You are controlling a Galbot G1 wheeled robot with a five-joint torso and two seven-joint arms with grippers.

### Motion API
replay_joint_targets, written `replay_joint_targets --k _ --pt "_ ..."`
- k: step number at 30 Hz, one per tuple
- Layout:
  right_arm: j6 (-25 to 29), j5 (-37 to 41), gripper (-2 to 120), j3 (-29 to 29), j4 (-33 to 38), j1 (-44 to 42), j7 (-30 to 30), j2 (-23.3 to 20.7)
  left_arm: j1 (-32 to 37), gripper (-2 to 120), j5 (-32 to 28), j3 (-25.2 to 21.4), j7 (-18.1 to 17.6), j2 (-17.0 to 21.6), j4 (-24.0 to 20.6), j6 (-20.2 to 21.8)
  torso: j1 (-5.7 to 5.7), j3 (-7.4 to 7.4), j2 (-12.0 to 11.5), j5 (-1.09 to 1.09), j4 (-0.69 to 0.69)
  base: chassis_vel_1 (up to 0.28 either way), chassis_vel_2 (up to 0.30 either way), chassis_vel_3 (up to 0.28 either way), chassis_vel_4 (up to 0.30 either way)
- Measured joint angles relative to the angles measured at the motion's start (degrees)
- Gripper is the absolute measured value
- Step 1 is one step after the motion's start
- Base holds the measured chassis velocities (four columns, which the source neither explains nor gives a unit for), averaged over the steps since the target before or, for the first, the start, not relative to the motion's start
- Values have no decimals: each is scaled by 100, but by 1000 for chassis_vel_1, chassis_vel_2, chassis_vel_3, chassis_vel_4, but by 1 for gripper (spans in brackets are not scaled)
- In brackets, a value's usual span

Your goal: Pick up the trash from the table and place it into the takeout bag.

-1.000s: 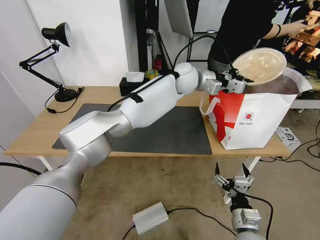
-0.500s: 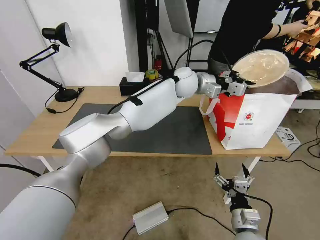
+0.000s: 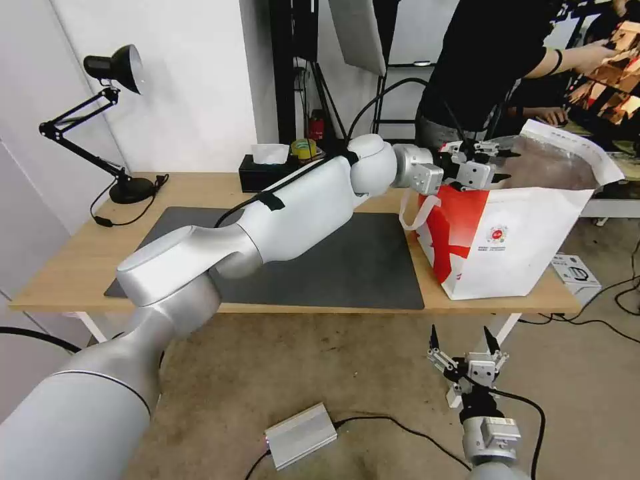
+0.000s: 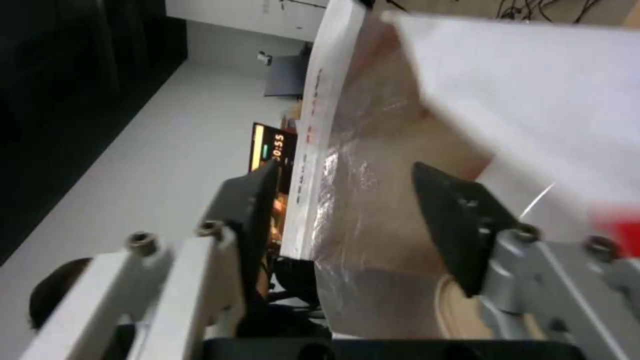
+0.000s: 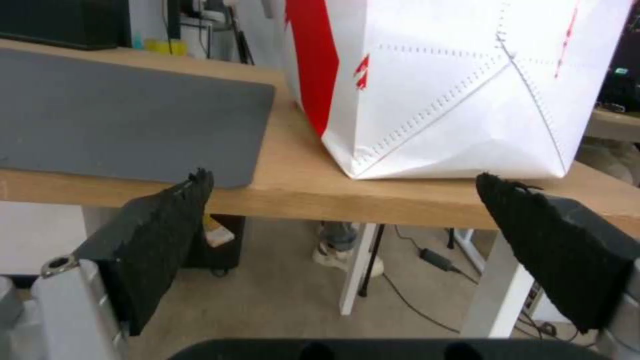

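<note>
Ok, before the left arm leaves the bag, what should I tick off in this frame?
1. Left gripper open, holding nothing: ok.
2. Left gripper at the takeout bag mouth: ok.
3. Tan bowl in the bag: a tan rim shows beside the foil lining, settled or not: cannot tell.
4. Takeout bag upright on the table: ok.
5. Right gripper open, low in front of the table edge: ok.

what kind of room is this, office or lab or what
Most likely a robotics lab or test studio rather than a plain office: a light wood desk with a black desk lamp, loose cables and a silver metal box on the bare floor, and dark equipment stands behind.
</note>
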Motion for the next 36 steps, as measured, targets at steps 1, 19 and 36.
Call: replay_joint_targets --k 1,19,36 --pt "0 -2 100 -5 0 1 0 2 -2 65 -5 3 -5 1 -3 0 0 0 0 0 0 0 0 0 0" --pt "-8 -36 100 -14 2 3 -2 11 -101 100 -310 -60 -186 29 -101 58 0 0 0 0 0 0 0 0 0" --pt "-37 -47 100 -5 31 44 -3 1 -768 100 -1448 -845 -747 1043 -386 713 0 0 0 -3 3 0 0 0 0"
